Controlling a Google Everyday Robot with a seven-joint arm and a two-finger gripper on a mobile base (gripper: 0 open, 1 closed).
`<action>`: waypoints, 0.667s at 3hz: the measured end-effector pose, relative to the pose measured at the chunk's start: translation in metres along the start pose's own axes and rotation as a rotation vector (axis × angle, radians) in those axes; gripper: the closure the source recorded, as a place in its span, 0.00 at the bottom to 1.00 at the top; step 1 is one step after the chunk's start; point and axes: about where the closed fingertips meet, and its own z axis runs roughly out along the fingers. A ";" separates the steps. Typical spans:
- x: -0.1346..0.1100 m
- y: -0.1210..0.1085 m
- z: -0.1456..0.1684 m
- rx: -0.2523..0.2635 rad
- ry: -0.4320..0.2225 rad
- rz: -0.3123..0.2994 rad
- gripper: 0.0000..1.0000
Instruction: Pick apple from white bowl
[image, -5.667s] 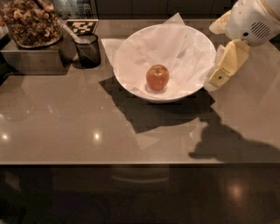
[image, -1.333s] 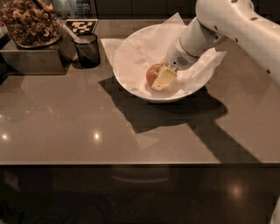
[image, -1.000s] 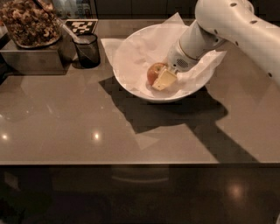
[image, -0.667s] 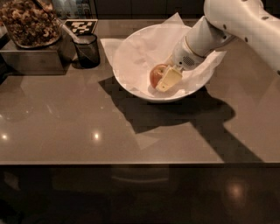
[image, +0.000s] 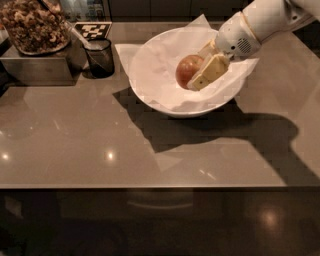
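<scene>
The apple (image: 186, 70), red-orange with a pale patch, is held just above the floor of the white bowl (image: 141, 95), which stands at the back middle of the counter with crinkled white paper (image: 160, 60) lining it. My gripper (image: 199, 66) reaches into the bowl from the upper right. It is shut on the apple, with one cream finger (image: 209, 73) in front of the fruit and the other behind it. The white arm (image: 260, 20) runs off the top right corner.
A small dark cup (image: 100, 57) stands left of the bowl. A clear jar of brown snacks (image: 32, 25) on a metal stand is at the far left. A black-and-white tag (image: 92, 30) lies behind the cup. The counter's front edge (image: 160, 187) runs across the lower frame.
The gripper came in from the right, went down into the bowl and closed on the apple. In the last second it has lifted up and to the right with the apple in it.
</scene>
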 end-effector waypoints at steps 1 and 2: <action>-0.015 0.030 -0.039 -0.052 -0.098 0.007 1.00; -0.009 0.056 -0.068 -0.051 -0.168 0.051 1.00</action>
